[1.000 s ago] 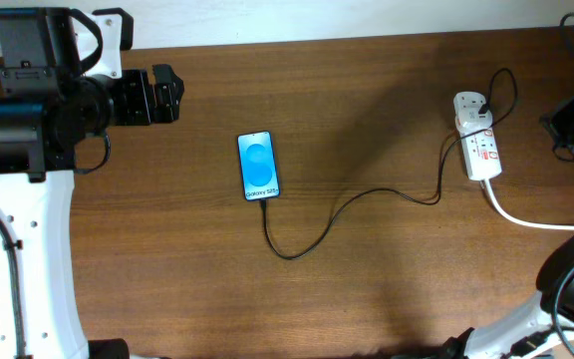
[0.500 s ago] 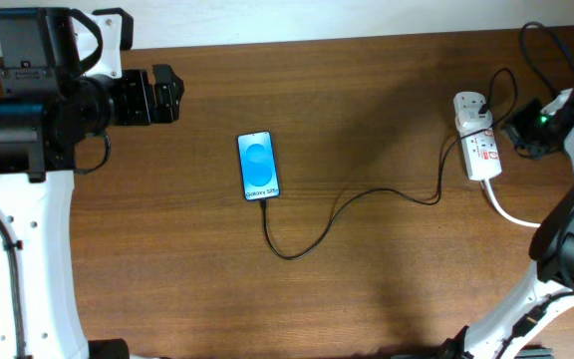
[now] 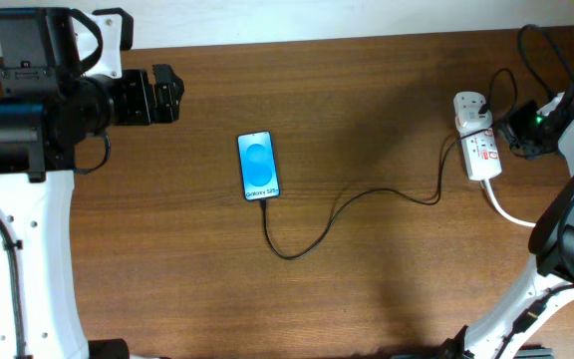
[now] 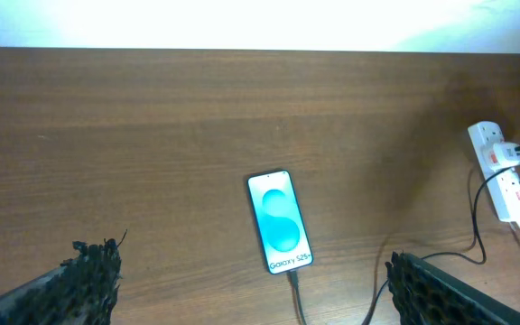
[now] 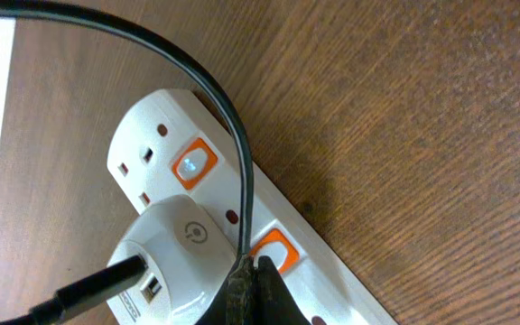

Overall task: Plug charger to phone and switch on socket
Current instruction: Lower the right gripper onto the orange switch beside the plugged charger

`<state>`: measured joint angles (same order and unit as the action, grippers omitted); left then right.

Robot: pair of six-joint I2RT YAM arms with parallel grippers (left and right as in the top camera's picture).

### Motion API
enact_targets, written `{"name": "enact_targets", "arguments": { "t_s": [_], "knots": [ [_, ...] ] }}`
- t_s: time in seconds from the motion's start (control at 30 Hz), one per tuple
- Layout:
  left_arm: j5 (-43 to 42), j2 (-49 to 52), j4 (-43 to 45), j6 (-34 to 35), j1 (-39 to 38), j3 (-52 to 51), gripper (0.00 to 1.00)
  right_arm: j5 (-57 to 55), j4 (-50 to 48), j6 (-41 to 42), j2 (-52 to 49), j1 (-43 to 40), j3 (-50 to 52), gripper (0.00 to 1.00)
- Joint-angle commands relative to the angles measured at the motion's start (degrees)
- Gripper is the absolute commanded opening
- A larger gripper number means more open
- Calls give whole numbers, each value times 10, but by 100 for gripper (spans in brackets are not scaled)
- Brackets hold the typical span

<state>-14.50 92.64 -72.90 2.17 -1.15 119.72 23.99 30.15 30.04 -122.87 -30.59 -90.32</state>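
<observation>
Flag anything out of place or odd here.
Nothing spilled or damaged. One oddity: the long thin black charger cable loops across the face of the white oblong power strip, right beside the lower orange switch where the tips of the shut right gripper sit.

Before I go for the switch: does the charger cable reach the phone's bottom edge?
Yes, in the overhead view the charger curves up and its tip meets the bottom edge of the phone.

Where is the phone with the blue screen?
In the overhead view the phone lies flat left of centre, with the black charger cable running from its lower end toward the white socket at right.
</observation>
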Motion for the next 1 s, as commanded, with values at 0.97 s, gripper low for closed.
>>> {"name": "enact_targets", "arguments": {
  "t_s": [0.97],
  "knots": [
    [4,-3,1,-1,2,7,99,-19,26,3,-36,36,-9,4]
  ]
}}
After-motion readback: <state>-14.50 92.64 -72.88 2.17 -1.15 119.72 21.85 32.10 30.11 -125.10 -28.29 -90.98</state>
